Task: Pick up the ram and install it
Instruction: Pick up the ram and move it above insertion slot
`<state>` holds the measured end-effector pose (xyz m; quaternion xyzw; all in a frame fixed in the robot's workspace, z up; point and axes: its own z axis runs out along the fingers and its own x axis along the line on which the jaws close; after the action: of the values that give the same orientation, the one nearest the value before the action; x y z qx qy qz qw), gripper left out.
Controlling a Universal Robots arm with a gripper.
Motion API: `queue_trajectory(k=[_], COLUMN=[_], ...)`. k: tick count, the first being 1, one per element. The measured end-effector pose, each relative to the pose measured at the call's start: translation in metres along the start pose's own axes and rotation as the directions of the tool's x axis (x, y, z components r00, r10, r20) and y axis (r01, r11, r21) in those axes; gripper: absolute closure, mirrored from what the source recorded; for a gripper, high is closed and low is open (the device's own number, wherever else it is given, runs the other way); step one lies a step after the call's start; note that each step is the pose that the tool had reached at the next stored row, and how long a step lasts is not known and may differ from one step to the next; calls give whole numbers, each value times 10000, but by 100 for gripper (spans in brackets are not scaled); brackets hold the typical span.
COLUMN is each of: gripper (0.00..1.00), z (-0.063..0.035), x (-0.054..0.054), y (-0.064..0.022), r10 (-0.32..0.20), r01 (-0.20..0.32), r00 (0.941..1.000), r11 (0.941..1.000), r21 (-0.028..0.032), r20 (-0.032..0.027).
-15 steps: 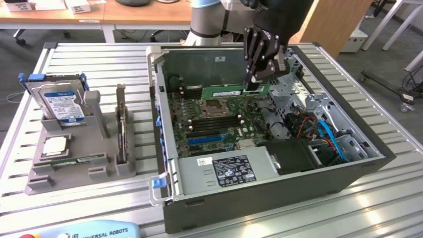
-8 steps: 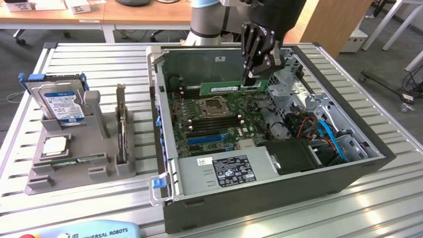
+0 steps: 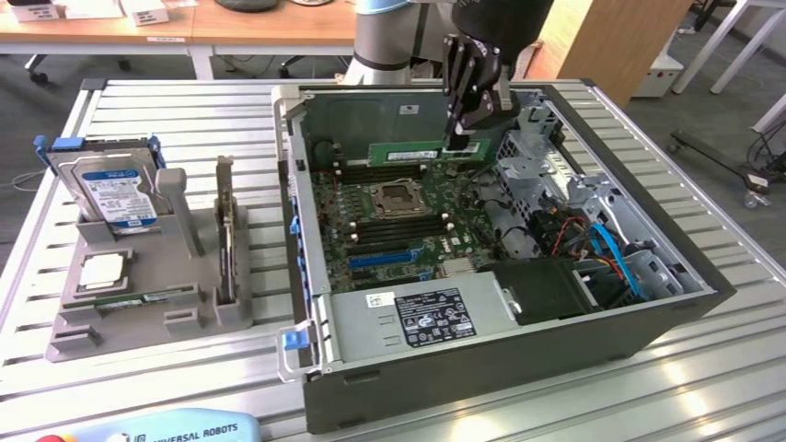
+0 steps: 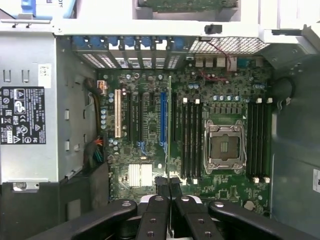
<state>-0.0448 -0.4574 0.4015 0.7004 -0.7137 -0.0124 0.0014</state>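
Over the open computer case (image 3: 516, 359) on the slatted table (image 3: 184, 110), your hand (image 3: 463, 138) is pinched nearly closed on the top edge of one of two rams. The stick hangs level above the motherboard (image 3: 368, 241), on the expansion-slot side of the processor socket (image 3: 399, 198); whether it touches a slot you cannot tell. From the wrist you see the hand (image 4: 168, 184) gripping the ram (image 4: 169, 125) edge-on, a thin green line between the blue expansion slot (image 4: 162, 115) and the nearer of two banks of dark memory slots (image 4: 192, 137) flanking the single processor socket (image 4: 224, 145). Crowding the case are a metal cage (image 3: 540, 157), blue cables (image 3: 614, 258) and one labelled power supply (image 3: 418, 318). Well apart, toward the exterior view's left, one grey stand (image 3: 184, 304) holds one hard drive (image 3: 117, 189), the other ram and one silver processor chip (image 3: 101, 269).
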Motion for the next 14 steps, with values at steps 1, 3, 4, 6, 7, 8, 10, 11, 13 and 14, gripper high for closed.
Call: queue_trajectory(k=[1,3,4,6,7,8,10,11,13,14], gripper=[88,88,88,88,88,88,88,88,88,88], z=[1,4,6,9,10,12,15,18,21,23], x=[-20,-62,-80,-118,-136,-154,-188,-204,-237,-253], y=[0,1,1,2,2,2,3,3,4,4], r10=[11,36,49,78,93,109,143,162,201,220], r01=[-11,-36,-49,-78,-93,-109,-143,-162,-201,-220], r00=[10000,10000,10000,10000,10000,9999,9999,9999,9998,9998], r11=[10000,10000,10000,10000,9999,9999,9999,9998,9997,9997], r21=[2,8,13,29,38,48,70,83,107,120], r20=[1,0,2,4,3,3,4,6,7,9])
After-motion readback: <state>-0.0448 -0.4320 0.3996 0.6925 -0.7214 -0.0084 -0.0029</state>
